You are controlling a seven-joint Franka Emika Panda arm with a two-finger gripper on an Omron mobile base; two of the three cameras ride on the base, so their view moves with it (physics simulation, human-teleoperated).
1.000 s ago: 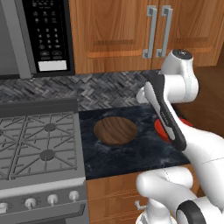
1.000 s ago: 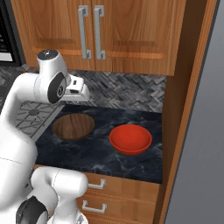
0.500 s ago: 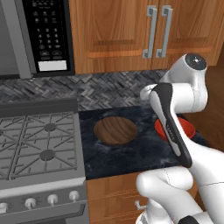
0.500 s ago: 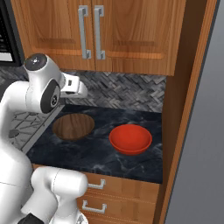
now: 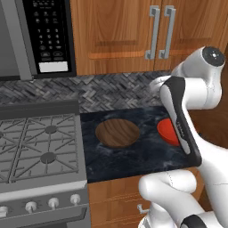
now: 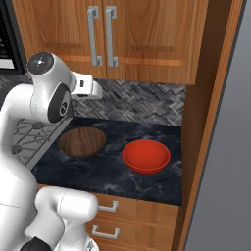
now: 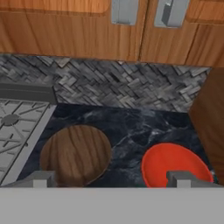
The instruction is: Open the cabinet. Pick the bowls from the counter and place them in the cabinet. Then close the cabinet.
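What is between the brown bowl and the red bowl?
Nothing but bare dark counter lies between the brown bowl and the red bowl, seen in the right base view.

Arm raised, pincer [image 7: 111,179] wide open

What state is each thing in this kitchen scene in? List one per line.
Cabinet: both doors shut.
Wooden bowl: upright on the counter, empty.
Red bowl: upright on the counter, empty.
Claw: open, holding nothing, above the counter.
Drawers: shut.
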